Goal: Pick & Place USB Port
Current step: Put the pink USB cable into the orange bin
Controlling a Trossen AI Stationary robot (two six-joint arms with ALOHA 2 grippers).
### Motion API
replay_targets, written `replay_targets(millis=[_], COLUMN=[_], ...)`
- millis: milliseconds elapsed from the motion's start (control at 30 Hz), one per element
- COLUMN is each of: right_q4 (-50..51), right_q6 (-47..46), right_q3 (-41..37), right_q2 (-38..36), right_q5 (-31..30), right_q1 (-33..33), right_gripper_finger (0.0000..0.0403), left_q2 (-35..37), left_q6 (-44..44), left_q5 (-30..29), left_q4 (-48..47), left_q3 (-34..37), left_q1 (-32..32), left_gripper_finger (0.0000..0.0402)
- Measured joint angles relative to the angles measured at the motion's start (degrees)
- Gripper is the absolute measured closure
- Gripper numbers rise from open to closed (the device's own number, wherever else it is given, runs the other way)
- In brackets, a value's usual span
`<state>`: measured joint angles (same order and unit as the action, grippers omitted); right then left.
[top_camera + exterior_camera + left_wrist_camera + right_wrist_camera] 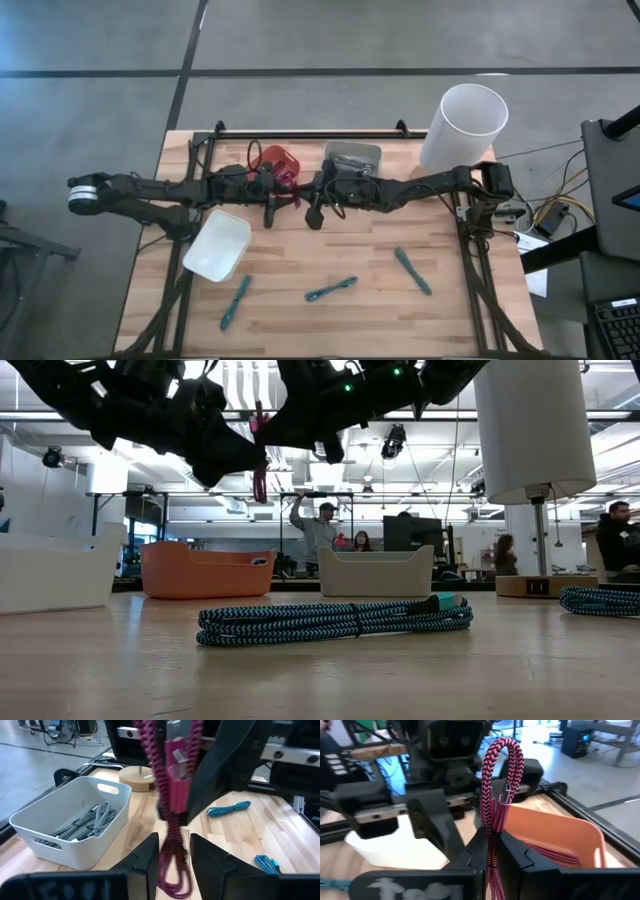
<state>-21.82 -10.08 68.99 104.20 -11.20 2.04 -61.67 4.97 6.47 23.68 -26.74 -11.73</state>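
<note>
Your right end effector (490, 852) is clamping the pink cable (495, 795) aloft; your left end effector (172, 855) is straddling it unclenched, likely for handover toward the orange bin (560, 840).

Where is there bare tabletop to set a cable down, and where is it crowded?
Free: the wood between the white bin and the right teal cable, above the middle teal cable; also the front right corner. Crowded: the back strip, where both grippers meet over the red bin and grey bin, the right gripper clamping the pink cable.
</note>
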Motion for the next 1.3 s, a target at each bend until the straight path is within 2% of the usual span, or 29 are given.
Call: replay_targets(millis=[133,400,667,1000,1167,1300], right_q4=[0.03,0.15,1.11,5.44,8.84,15.51], right_q6=[-0.2,-0.22,-1.78,-1.77,-1.56,-1.58], right_q3=[0.07,0.05,0.07,0.03,0.01,-0.04], right_q2=[0.0,0.0,0.0,0.0,0.0,0.0], right_q5=[1.0,0.98,0.8,0.56,0.61,-4.23], right_q1=[0.0,0.0,0.0,0.0,-0.28,-0.31], right_gripper_finger=[0.038,0.038,0.0374,0.0298,0.0266,0.0245], left_q2=[0.0,0.0,-0.07,-0.09,-0.04,-0.04], left_q6=[-0.05,-0.2,-0.13,-0.02,0.03,1.28], left_q5=[0.01,-0.01,-0.1,-0.52,-6.04,-6.61], left_q4=[0.0,-0.12,-0.29,-1.03,-5.7,-8.42], left_q3=[0.0,0.0,0.0,0.0,-0.02,-0.02], left_q1=[0.0,0.0,0.0,0.0,-0.07,-0.04], left_gripper_finger=[0.0309,0.0388,0.0382,0.0387,0.0388,0.0387])
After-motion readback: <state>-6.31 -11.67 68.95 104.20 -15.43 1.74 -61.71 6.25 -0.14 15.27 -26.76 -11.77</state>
